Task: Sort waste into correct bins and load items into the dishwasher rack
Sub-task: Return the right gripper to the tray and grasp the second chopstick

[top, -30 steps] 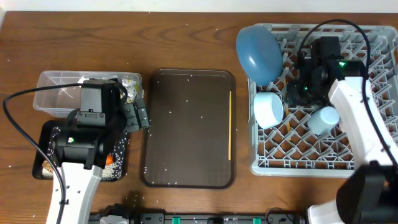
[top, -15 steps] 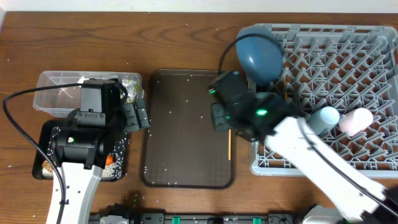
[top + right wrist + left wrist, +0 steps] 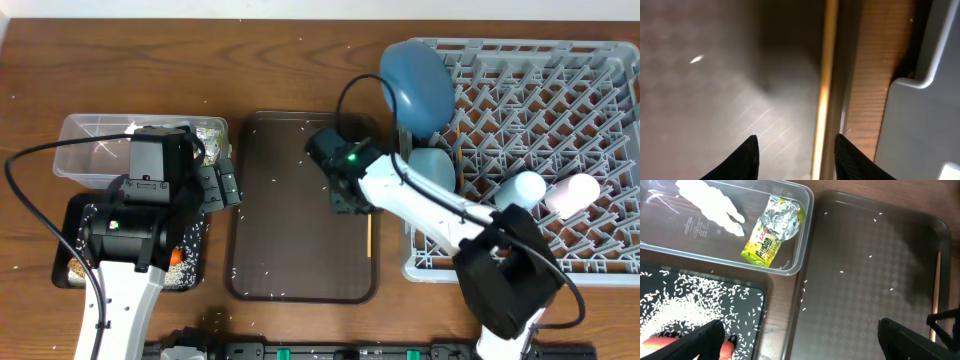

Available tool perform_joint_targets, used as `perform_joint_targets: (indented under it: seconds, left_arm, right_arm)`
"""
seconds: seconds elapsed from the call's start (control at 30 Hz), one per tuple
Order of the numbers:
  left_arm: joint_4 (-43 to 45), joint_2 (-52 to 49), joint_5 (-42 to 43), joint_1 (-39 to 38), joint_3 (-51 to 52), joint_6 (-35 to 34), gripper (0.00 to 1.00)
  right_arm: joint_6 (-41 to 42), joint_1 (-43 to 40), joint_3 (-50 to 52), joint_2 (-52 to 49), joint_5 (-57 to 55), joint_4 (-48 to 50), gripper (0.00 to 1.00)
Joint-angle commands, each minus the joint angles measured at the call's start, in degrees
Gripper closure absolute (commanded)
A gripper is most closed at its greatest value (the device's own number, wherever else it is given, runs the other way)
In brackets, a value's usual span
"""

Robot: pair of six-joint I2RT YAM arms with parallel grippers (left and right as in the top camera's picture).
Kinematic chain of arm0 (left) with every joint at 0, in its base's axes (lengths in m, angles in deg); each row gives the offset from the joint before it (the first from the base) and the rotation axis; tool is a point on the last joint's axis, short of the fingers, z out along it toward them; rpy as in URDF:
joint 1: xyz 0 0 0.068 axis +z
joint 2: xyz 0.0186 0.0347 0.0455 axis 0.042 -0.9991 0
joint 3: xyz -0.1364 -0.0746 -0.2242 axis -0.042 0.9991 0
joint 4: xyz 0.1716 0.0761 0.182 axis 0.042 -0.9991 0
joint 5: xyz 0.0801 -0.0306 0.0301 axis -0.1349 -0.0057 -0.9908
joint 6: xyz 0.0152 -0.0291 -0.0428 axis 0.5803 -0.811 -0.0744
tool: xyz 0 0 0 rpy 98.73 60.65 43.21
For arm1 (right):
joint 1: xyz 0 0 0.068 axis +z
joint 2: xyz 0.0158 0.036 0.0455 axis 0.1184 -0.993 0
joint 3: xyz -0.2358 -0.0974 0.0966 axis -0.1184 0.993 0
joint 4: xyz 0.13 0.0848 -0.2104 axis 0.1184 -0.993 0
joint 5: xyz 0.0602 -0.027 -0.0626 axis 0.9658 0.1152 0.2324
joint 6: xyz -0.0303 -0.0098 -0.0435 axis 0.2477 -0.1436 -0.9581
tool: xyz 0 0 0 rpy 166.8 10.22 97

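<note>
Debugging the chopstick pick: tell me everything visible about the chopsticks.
The chopsticks read as one thin, straight, pale golden wooden line; two sticks cannot be told apart. They lie flat along the dark brown tray's edge nearest the grey rack. The right gripper hovers open over them, fingers straddling, not visibly touching.

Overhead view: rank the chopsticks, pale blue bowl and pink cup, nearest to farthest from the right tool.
1. chopsticks, at the right tool, tray right edge.
2. pale blue bowl, rack left side.
3. pink cup, rack right side.
</note>
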Motion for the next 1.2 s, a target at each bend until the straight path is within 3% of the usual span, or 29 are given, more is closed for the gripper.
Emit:
perform_joint_targets:
  seconds: [0.0,0.53,0.77,1.17]
  left_arm:
    - [-0.1,0.2,-0.5,0.2,-1.1,0.3,0.02]
    - [-0.2,0.2,-0.5,0.2,-1.1,0.3,0.02]
    - [-0.2,0.2,-0.5,0.2,-1.1,0.3,0.02]
    - [-0.2,0.2,-0.5,0.2,-1.2,0.3,0.02]
  right_arm:
    - [1.4,-3.2,0.1,-2.8,3.9,-0.1,0.58]
    - [-4.1,-5.4,0.1,-4.2,8.7,2.0,0.62]
    - [-4.0,-5.0,0.1,-4.2,7.3,1.8,0.57]
    - [-3.3,-6.1,0.3,-4.4,7.4,3.6,0.59]
